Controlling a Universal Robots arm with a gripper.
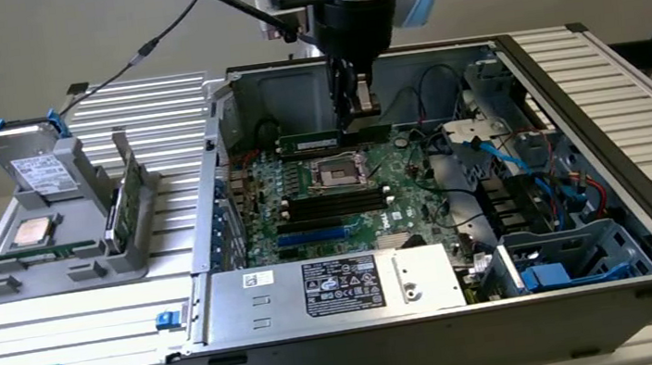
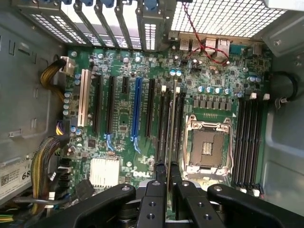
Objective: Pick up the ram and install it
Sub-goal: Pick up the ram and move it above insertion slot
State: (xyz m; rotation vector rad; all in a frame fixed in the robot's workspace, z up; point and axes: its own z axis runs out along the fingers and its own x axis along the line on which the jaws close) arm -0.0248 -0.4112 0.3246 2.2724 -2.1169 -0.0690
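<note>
Exterior view: gripper [image 1: 356,123] clamped on the green ram [image 1: 309,140], a flat stick held level over the motherboard [image 1: 395,183], upper centre inside the open steel case [image 1: 446,345]. Blue cables crowd the right; gray fixture [image 1: 57,271] at far left. Wrist view: ram edge-on between black fingers [image 2: 159,172], over black DIMM slots [image 2: 180,123] beside the empty CPU socket [image 2: 208,146].

Exterior view: soft, even overhead light, no hard shadows. Slatted table [image 1: 69,317] is bright, nearly white on the exterior view's right. Inside of the computer case [image 1: 446,345] is darker. The ram [image 1: 310,138] and gripper [image 1: 352,123] sit in shade near the back wall. Mild sheen on the power supply cover [image 1: 326,285].

Wrist view: mesh panel [image 2: 223,16] blown out white by backlight. Motherboard [image 2: 123,118] evenly lit. Glints on the CPU socket frame [image 2: 209,142] and heatsink [image 2: 104,171]. Gripper body reads near black with faint highlights.
</note>
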